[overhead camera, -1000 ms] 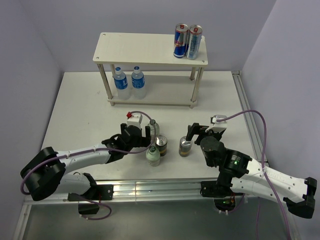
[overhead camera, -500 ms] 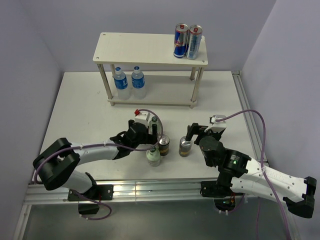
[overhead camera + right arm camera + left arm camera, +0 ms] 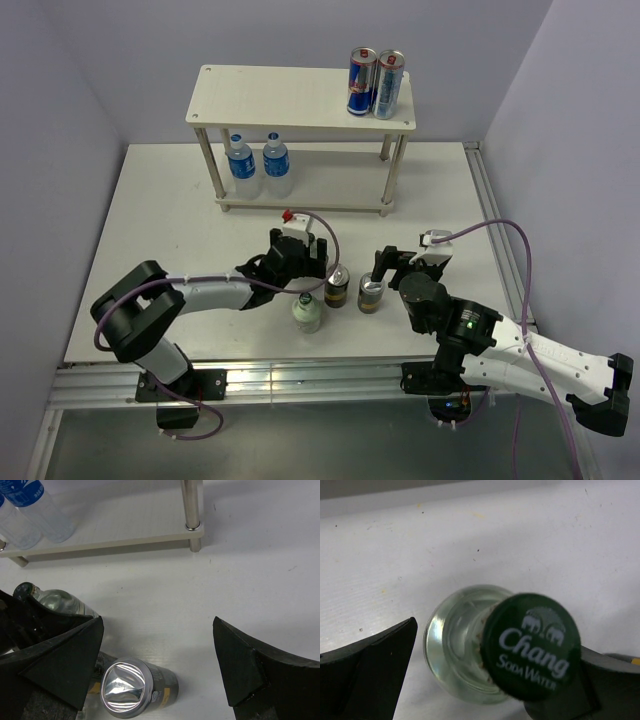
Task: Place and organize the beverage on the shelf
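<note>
The clear glass bottle [image 3: 462, 645] with the dark green "Chang Soda Water" cap [image 3: 530, 645] is sitting on the white table [image 3: 160, 230], in front of the pale cream two-tier shelf [image 3: 290, 100]. I am straddling it with my left claw [image 3: 500, 652]. The claw is standing spread: one finger [image 3: 370, 670] is leaving a sliver of table between itself and the glass, and the cap is hiding the other contact. Upright or leaning, I cannot tell.

Just beside the bottle a short dark can with a silver top [image 3: 338, 287] is standing, with its twin [image 3: 372, 293] next along. A second green-capped bottle [image 3: 307, 312] is standing nearer my bases.

My right claw [image 3: 395, 263] is hovering spread wide by the twin, gripping nothing.

Farther back, a blue-labelled plastic water bottle [image 3: 241, 165] and its mate [image 3: 277, 165] are standing on the shelf's lower board. A tall blue-and-silver can [image 3: 361, 82] and another like it [image 3: 389, 85] are occupying the right end of the top board.
</note>
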`<state>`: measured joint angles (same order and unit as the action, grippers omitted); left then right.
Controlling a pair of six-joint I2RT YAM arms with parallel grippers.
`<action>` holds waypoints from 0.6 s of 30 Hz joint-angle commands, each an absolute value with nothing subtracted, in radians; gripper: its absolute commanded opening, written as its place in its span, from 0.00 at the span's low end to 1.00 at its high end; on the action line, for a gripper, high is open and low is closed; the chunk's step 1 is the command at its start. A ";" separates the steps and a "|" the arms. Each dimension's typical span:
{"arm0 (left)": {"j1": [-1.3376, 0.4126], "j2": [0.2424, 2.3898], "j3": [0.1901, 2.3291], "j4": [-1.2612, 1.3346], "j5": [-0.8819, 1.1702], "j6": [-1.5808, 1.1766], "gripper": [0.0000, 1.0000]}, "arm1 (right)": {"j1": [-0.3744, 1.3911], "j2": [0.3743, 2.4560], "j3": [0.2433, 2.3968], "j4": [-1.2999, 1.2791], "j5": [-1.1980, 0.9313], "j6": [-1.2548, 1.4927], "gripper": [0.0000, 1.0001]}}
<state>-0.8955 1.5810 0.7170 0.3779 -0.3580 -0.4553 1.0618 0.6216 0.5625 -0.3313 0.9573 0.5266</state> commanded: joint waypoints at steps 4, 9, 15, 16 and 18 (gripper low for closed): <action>-0.904 1.635 0.781 0.469 -0.388 -0.416 0.79 | 1.063 0.629 0.566 -0.318 0.986 0.526 0.96; -0.904 1.640 0.790 0.468 -0.417 -0.407 0.43 | 1.063 0.627 0.565 -0.316 0.986 0.525 0.96; -0.907 1.579 0.848 0.336 -0.465 -0.390 0.00 | 1.065 0.620 0.563 -0.316 0.989 0.526 0.96; -0.907 1.566 0.860 0.283 -0.477 -0.384 0.00 | 1.063 0.620 0.563 -0.316 0.989 0.526 0.96; -0.907 1.524 0.903 0.224 -0.494 -0.380 0.00 | 1.065 0.614 0.563 -0.314 0.989 0.526 0.96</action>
